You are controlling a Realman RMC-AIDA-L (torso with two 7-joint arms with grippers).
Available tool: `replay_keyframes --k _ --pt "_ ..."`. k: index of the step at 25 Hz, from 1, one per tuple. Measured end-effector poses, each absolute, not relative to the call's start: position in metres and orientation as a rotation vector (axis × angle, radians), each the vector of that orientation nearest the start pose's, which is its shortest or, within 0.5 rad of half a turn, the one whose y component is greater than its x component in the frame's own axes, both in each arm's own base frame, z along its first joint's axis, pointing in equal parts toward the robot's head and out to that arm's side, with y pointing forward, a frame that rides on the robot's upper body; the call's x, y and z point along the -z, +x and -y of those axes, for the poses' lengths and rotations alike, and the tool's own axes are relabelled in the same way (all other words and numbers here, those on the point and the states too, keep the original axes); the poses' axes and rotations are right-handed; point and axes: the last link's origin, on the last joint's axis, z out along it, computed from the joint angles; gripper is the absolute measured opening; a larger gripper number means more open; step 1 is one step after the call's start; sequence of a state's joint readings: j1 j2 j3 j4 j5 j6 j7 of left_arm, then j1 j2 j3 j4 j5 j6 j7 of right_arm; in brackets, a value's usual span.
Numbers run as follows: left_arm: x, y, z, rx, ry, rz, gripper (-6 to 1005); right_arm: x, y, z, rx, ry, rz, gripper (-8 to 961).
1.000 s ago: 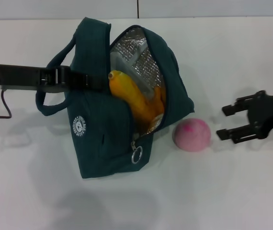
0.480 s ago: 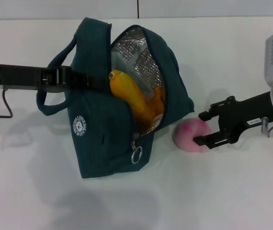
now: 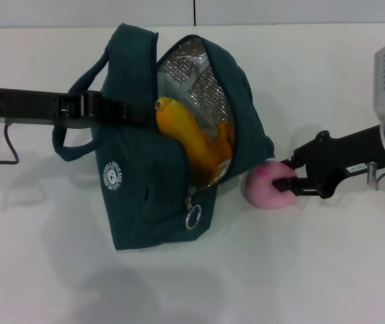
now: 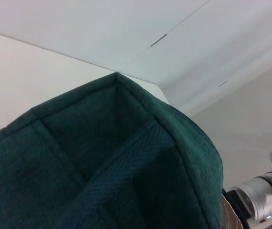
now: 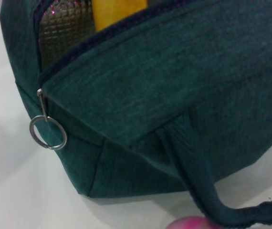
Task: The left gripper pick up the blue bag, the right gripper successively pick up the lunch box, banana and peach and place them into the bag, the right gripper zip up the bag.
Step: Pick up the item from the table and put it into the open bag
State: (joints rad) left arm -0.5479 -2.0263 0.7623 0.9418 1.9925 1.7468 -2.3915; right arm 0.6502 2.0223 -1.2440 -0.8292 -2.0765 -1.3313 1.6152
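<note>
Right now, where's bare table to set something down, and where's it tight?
Free: the wide strip of table nearer the robot than the blue bag, and the far right corner beyond the right gripper. Tight: the peach sits against the bag under that gripper; the left gripper blocks the bag's left side.

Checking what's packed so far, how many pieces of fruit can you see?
2: the banana sits inside the open bag; the peach lies on the table beside it, at the right gripper. More could be hidden inside.
</note>
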Motion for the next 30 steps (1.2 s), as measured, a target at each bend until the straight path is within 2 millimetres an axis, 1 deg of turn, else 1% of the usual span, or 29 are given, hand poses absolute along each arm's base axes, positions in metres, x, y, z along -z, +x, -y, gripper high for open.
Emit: replay_keyframes --k 2,6,8,11,13,15,17,19,21,23,24,27,30 --pt "-0.054 -0.223 -0.339 0.699 -2.591 1.633 37 0.029 0.212 -0.370 -0.055 -2.962 -0.297 466" --pt "-0.055 -0.224 -0.339 0.702 -2.586 1.633 37 0.020 0.213 -0.372 -0.091 -2.941 -0.320 239" --pt "-0.057 -0.225 -0.339 0.709 -2.577 1.635 36 0.010 0.215 -0.375 -0.129 -2.916 -0.350 215" --pt "-0.058 -0.226 -0.339 0.710 -2.572 1.636 36 -0.015 0.224 -0.379 -0.197 -2.838 -0.417 179" --pt "-0.058 -0.226 -0.339 0.710 -2.573 1.636 36 -0.043 0.236 -0.381 -0.249 -2.735 -0.471 162" --pt "-0.057 -0.226 -0.339 0.711 -2.573 1.637 36 -0.061 0.242 -0.382 -0.288 -2.665 -0.500 145" --pt "-0.057 -0.226 -0.339 0.711 -2.572 1.639 37 -0.077 0.244 -0.383 -0.331 -2.606 -0.521 132" --pt "-0.058 -0.226 -0.339 0.711 -2.571 1.639 37 -0.087 0.242 -0.384 -0.392 -2.559 -0.535 125" --pt "-0.058 -0.225 -0.340 0.711 -2.572 1.638 37 -0.093 0.237 -0.385 -0.480 -2.530 -0.528 117" --pt "-0.057 -0.225 -0.340 0.712 -2.573 1.639 37 -0.095 0.222 -0.383 -0.615 -2.537 -0.465 109" --pt "-0.057 -0.225 -0.340 0.713 -2.573 1.639 37 -0.093 0.214 -0.381 -0.682 -2.554 -0.428 105" --pt "-0.056 -0.224 -0.340 0.718 -2.576 1.641 36 -0.076 0.180 -0.376 -0.844 -2.644 -0.299 94" --pt "-0.055 -0.222 -0.340 0.728 -2.579 1.636 36 -0.053 0.153 -0.377 -0.884 -2.735 -0.227 67"
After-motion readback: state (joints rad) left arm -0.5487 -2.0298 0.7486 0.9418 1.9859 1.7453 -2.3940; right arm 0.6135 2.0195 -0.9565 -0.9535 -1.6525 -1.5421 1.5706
